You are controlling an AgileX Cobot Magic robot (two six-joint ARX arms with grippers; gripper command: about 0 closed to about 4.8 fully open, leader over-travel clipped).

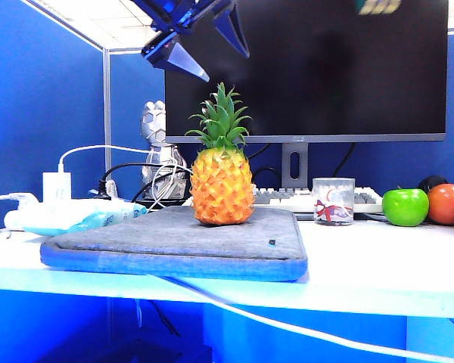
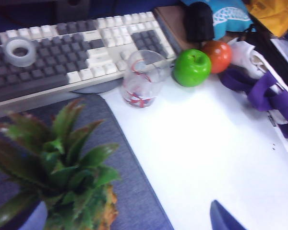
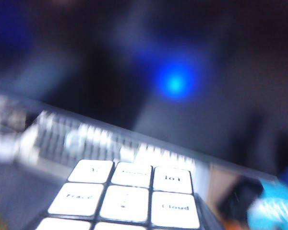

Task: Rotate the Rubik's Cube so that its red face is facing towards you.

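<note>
Exterior view: the left hand (image 1: 227, 66) hangs spread above the pineapple (image 1: 222, 170), which stands on the grey pad (image 1: 174, 242) on the desk (image 1: 378, 265). A glass cup (image 1: 334, 200) and a green apple (image 1: 405, 206) stand farther right. Only the lower edge of the Rubik's Cube appears here, at the top right, and the right hand is out of view.

Left wrist view: the pineapple's leaves lie just below, and one fingertip (image 2: 224, 219) shows with nothing near it. This hand is empty.

Right wrist view: the Rubik's Cube (image 3: 129, 199) fills the near edge, very close to the lens and showing a white face with printed words. The keyboard (image 3: 86, 139) is blurred beyond it. The right hand pinches the cube. The red face is not visible.

The cube seems to be mid-turn or mid-carry. Next, the red side must come round to the front, with the cube set down clear of the pineapple.
</note>
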